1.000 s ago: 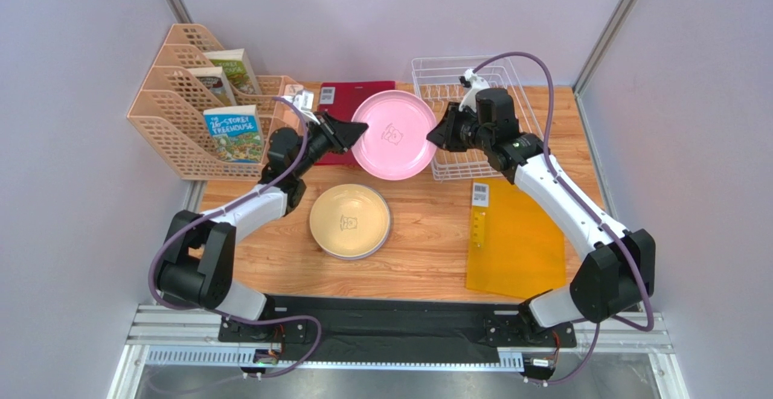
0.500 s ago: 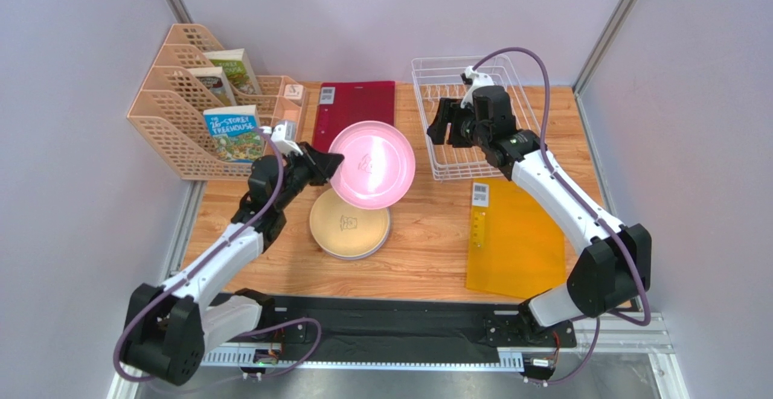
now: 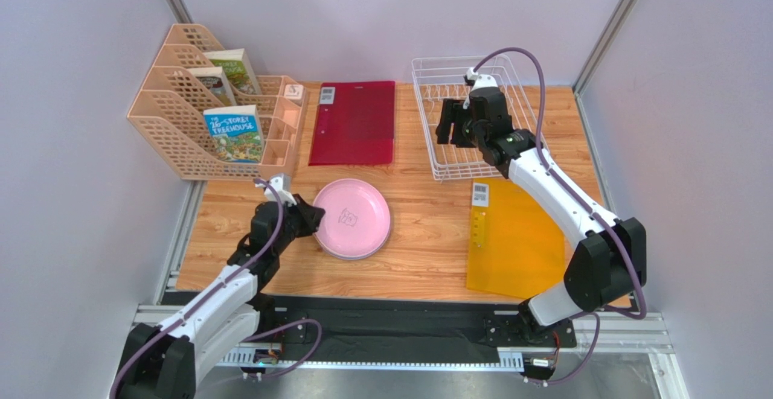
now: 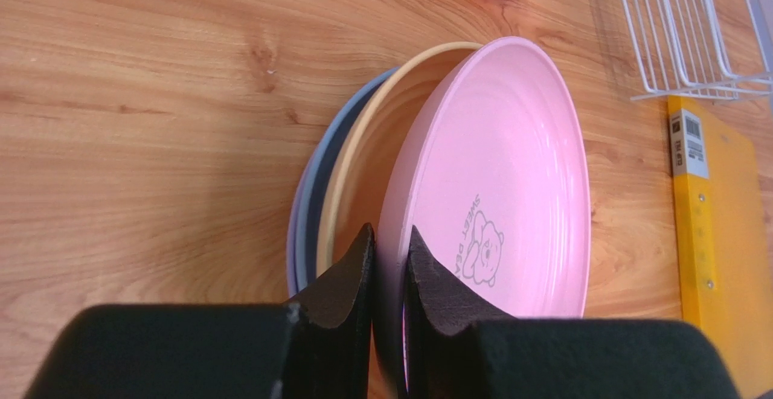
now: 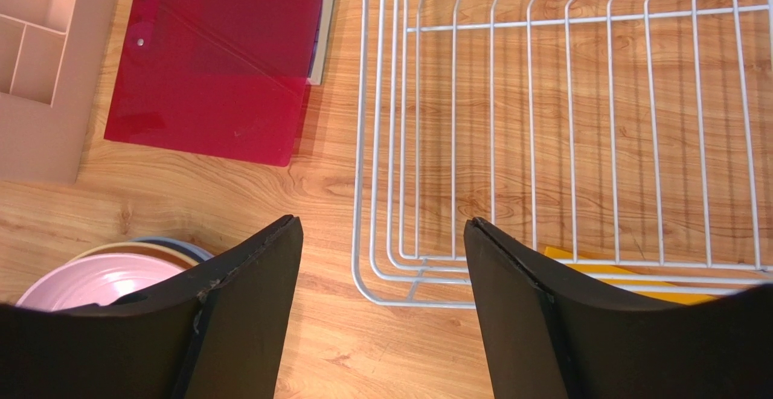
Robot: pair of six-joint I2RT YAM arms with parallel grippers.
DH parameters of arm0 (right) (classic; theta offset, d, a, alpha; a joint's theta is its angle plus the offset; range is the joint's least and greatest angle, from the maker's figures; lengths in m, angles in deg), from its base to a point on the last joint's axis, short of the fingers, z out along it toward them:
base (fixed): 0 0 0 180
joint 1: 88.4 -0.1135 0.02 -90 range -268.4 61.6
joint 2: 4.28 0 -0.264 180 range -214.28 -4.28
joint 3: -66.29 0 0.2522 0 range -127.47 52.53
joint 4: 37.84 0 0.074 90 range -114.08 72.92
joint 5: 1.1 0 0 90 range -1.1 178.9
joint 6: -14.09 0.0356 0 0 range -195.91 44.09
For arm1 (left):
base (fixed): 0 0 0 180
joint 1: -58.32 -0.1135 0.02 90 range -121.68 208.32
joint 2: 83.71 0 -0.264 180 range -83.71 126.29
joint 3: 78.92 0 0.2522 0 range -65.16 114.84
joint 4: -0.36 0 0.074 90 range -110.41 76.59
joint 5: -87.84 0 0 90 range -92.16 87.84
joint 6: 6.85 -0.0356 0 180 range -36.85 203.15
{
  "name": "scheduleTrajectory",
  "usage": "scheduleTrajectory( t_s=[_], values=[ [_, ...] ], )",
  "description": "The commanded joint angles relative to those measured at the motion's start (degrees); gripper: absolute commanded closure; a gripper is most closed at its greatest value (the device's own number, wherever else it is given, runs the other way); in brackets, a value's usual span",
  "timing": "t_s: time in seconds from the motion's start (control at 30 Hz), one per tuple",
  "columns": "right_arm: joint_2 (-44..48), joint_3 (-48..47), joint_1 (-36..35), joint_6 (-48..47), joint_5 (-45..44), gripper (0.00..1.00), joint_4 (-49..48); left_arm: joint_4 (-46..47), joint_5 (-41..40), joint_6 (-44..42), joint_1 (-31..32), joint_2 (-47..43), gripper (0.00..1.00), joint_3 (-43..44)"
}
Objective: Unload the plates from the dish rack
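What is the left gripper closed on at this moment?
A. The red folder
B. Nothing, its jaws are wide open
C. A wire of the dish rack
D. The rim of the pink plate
D: the left wrist view shows the left gripper pinching the near rim of the pink plate, one finger on each side of it.

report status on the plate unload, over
Left pincer shut on pink plate rim, plate tilted on cream plate. Right pincer open over dish rack edge. No plates seen in rack. Nothing blocking.
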Motion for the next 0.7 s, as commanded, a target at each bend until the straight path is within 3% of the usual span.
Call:
scheduleTrajectory(
  t_s=[0.0,0.13,0.3,0.33,0.57,0.67],
  values=[
    [2.45,0.42,-0.05,-0.47,-0.67,0.29,-3.82,2.21,-4.54,-1.8,0.29,-3.95,0.87,-0.93],
    [2.45,0.43,-0.05,-0.21,0.03,0.29,-4.0,0.63,-5.86,-2.85,0.29,-4.48,0.85,-0.58],
    [2.98,0.87,-0.05,-0.12,0.03,0.28,-4.35,-0.43,-5.95,-3.03,0.29,-5.18,0.69,-0.76],
    [3.16,0.95,-0.05,-0.29,-0.14,0.28,-4.35,-0.52,-5.87,-3.03,0.29,-5.36,0.6,-0.67],
    [4.12,2.27,-0.05,-1.43,-2.6,0.28,-5.58,-5.61,-5.78,-4.61,0.29,-9.04,0.52,2.14],
    [4.65,3.24,-0.05,-2.4,-4.62,0.27,-6.72,-9.21,-6.21,-6.28,0.29,-11.59,0.44,4.77]
  ],
)
